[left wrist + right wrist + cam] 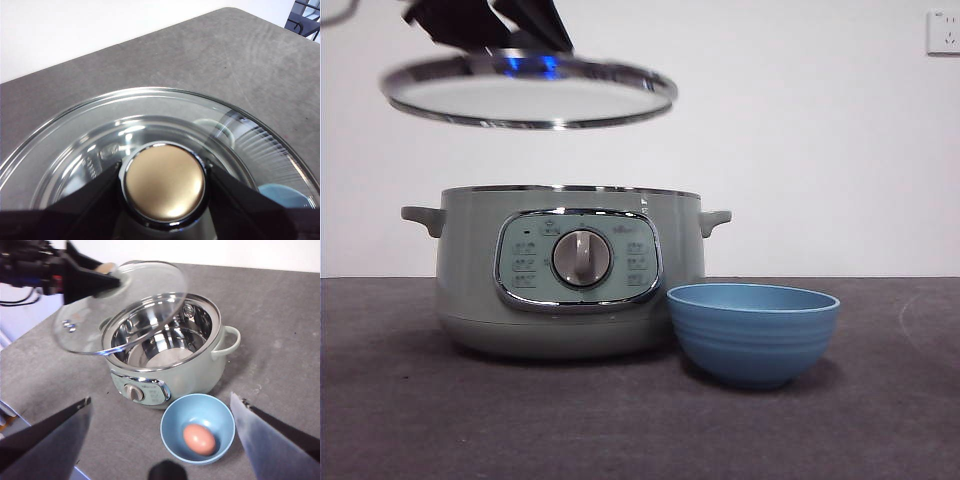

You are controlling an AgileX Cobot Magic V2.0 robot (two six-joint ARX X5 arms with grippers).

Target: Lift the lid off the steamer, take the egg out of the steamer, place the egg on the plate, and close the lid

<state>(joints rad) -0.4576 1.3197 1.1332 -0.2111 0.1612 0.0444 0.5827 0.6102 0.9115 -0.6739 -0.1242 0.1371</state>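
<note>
step: closing up, egg (199, 439) already in plate (172, 437) | left tool (165, 182) clamped on lid (528, 92) knob above steamer (570, 270) | right tool (160, 415) spread wide, idle | tip: level lid, probably center first, lower straight

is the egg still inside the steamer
No, the egg lies in the blue plate beside the steamer, whose steel inside shows bare.

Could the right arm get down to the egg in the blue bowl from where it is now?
Probably yes: the right gripper hangs open above the plate, the egg lies uncovered, and the lid is off over the steamer.
</note>
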